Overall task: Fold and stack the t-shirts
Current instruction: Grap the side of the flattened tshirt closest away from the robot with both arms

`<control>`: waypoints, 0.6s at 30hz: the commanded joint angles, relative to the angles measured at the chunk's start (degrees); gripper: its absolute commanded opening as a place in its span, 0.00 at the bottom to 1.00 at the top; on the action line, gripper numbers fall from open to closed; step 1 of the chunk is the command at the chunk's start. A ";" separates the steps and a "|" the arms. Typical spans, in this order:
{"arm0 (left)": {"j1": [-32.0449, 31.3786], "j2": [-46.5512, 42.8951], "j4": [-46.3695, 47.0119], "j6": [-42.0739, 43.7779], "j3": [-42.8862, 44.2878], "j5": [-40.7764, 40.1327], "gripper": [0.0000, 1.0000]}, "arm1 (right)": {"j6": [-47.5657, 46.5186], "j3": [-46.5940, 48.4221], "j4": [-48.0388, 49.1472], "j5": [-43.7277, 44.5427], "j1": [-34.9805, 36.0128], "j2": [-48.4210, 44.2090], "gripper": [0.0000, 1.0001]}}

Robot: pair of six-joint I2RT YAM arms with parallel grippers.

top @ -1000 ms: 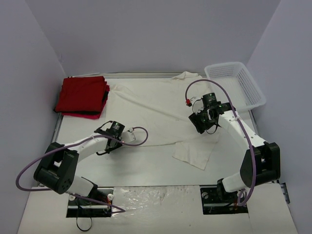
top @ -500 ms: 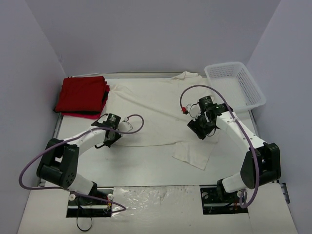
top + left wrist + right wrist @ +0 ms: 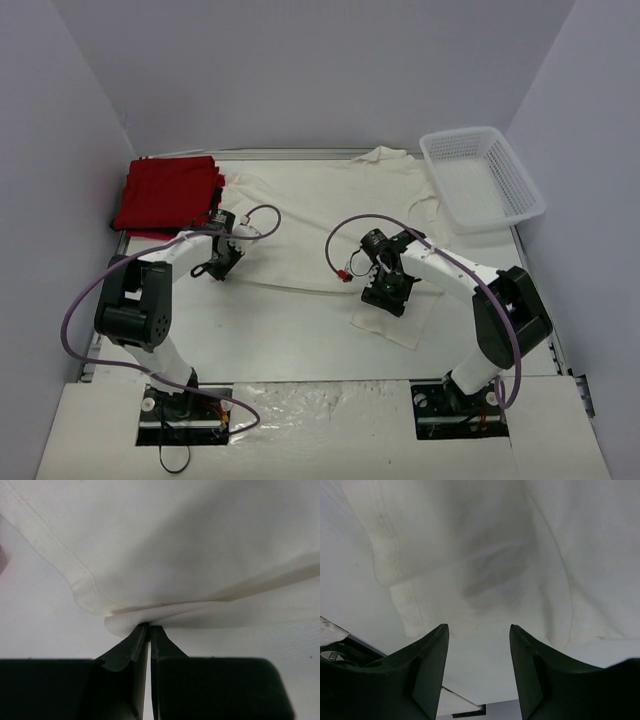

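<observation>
Top external: basket (image 3: pixel 520 172) beside cream t-shirt (image 3: pixel 320 215)

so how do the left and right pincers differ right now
The left pincer is shut, pinching a folded edge of the cream t-shirt; the right pincer is open, gripping nothing. The left pincer sits at the shirt's left side near the red t-shirts; the right pincer hangs over the near sleeve. Both are at the same shirt.

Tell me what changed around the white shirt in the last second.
The left gripper, still pinching the cream shirt by its edge, carried it back and left toward the red stack. The right gripper, jaws open, swung left and nearer, over the shirt's near flap. Nothing was grabbed or released. The red stack and the basket stayed put.
</observation>
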 commanded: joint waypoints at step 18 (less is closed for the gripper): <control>7.79 4.19 -0.51 -1.47 3.63 6.06 0.02 | 1.85 -0.50 -1.16 0.01 14.07 9.30 0.48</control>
